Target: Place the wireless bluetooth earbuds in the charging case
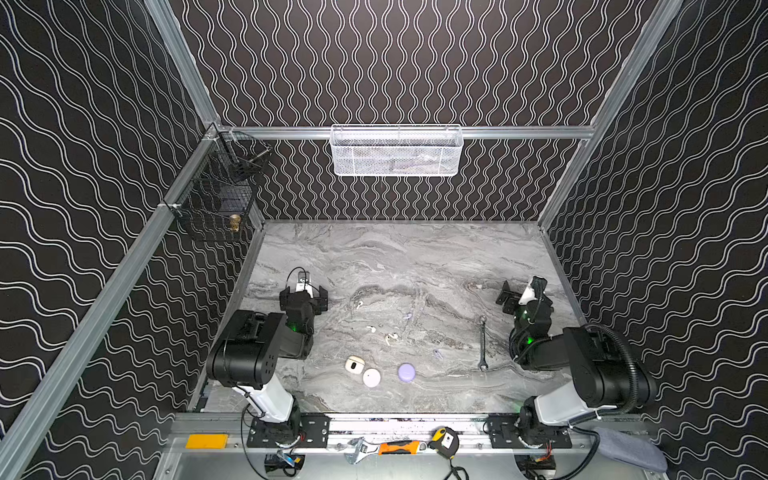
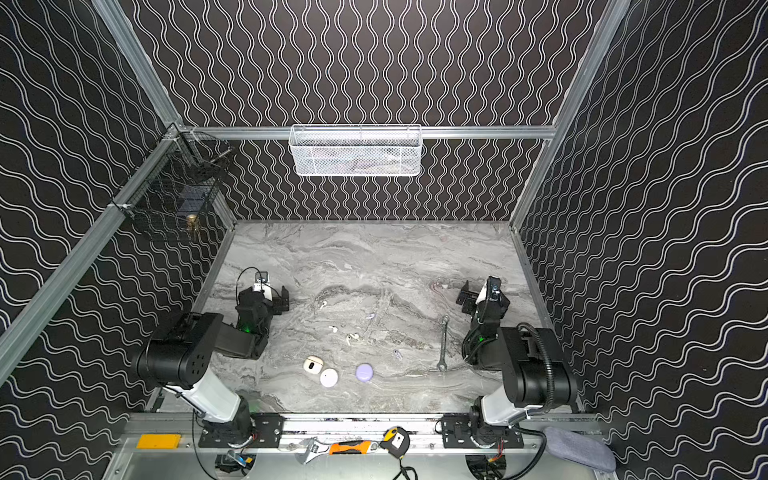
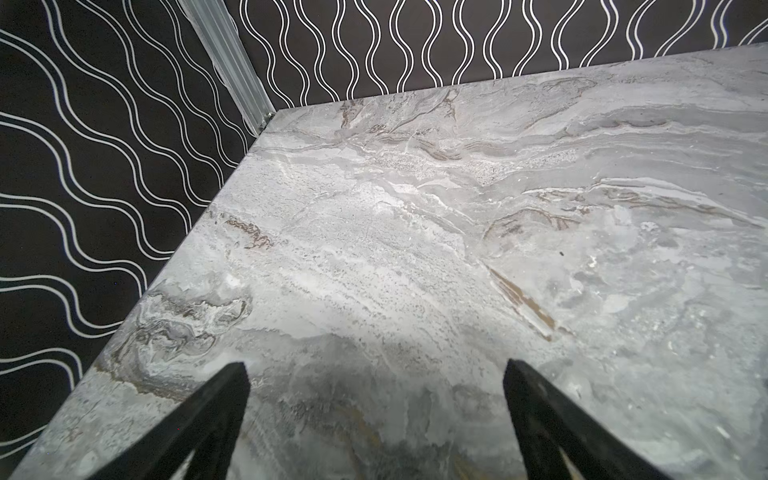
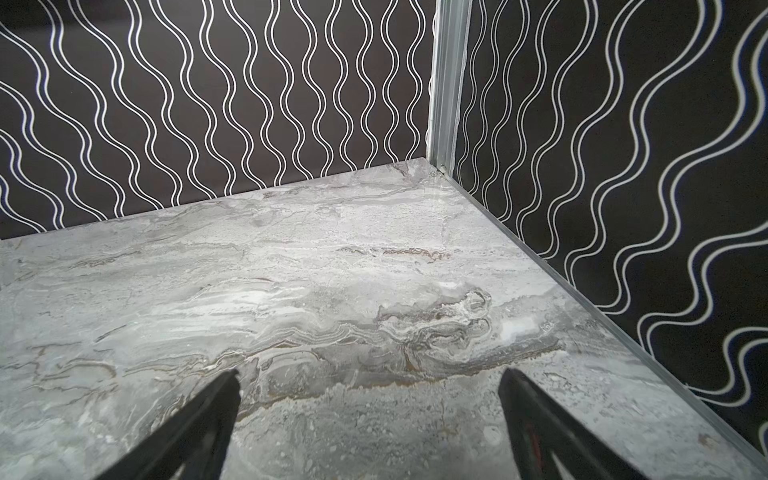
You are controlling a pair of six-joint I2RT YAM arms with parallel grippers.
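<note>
Several tiny earbuds lie scattered mid-table in both top views: white ones point(image 1: 359, 304) point(image 1: 371, 329) point(image 1: 390, 337) and pale lavender ones point(image 1: 407, 316) point(image 1: 437, 354). Nearer the front sit three charging cases: cream point(image 1: 354, 365) point(image 2: 312, 365), white round point(image 1: 371, 377) point(image 2: 328, 377) and lavender point(image 1: 406, 372) point(image 2: 364, 372). My left gripper point(image 1: 304, 296) point(image 2: 268, 297) point(image 3: 374, 365) hovers open at the table's left, empty. My right gripper point(image 1: 513, 299) point(image 2: 467, 297) point(image 4: 370, 374) hovers open at the right, empty. Both wrist views show only bare marble.
A steel wrench point(image 1: 483, 343) point(image 2: 444, 343) lies between the earbuds and the right arm. A white mesh basket point(image 1: 397, 151) hangs on the back wall and a black wire basket point(image 1: 216, 195) on the left wall. Tools lie on the front rail point(image 1: 399, 446).
</note>
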